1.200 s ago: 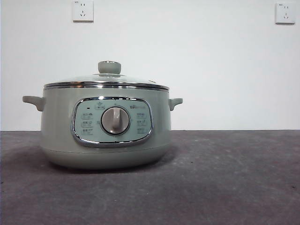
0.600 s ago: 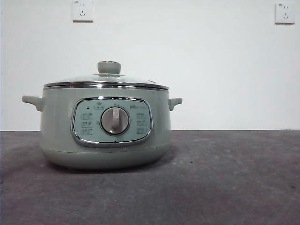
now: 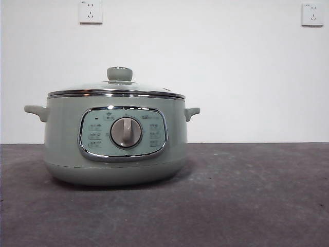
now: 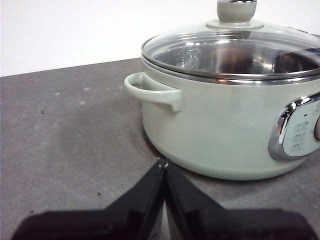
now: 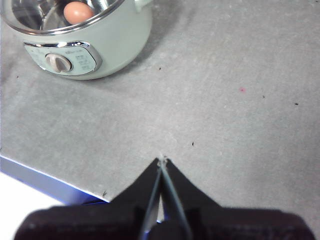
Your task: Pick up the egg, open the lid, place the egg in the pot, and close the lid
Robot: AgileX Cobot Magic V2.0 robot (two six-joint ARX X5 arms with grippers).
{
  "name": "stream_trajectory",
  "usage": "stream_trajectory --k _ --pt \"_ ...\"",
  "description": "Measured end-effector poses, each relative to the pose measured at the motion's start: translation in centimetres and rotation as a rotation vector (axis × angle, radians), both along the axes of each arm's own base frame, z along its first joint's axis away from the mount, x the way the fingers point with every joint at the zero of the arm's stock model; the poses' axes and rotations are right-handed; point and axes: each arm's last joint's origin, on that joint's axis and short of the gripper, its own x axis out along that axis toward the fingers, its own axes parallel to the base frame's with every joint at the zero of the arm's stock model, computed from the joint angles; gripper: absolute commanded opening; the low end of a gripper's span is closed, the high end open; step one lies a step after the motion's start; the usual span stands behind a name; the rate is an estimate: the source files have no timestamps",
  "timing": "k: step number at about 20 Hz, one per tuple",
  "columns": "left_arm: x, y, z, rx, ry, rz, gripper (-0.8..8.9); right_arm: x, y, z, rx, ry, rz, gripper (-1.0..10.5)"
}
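The pot stands on the grey table, left of centre, with the lid seated on its rim and the egg lying inside, seen through the glass. The left gripper waits low beside the pot's side handle, jaws pressed together and empty. The right gripper hangs well apart over bare table near its front edge, jaws likewise pressed together on nothing.

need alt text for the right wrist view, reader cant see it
Seen from above, the sage-green pot sits on a grey table with a reddish-brown egg inside it, visible through the glass lid. The right gripper hangs over bare table away from the pot, jaws shut and empty.
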Motion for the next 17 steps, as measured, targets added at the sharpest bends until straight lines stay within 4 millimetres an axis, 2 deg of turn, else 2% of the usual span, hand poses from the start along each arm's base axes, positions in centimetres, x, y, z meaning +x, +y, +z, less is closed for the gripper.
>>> stream_trajectory --k 13,17 --pt "0.1 0.0 -0.09 -0.005 0.015 0.001 -0.04 0.01 -0.02 -0.01 -0.013 -0.007 0.004 0.0" --pt "0.1 0.0 -0.09 -0.004 0.015 0.001 -0.04 0.1 -0.49 -0.11 -0.224 -0.105 0.022 0.0"
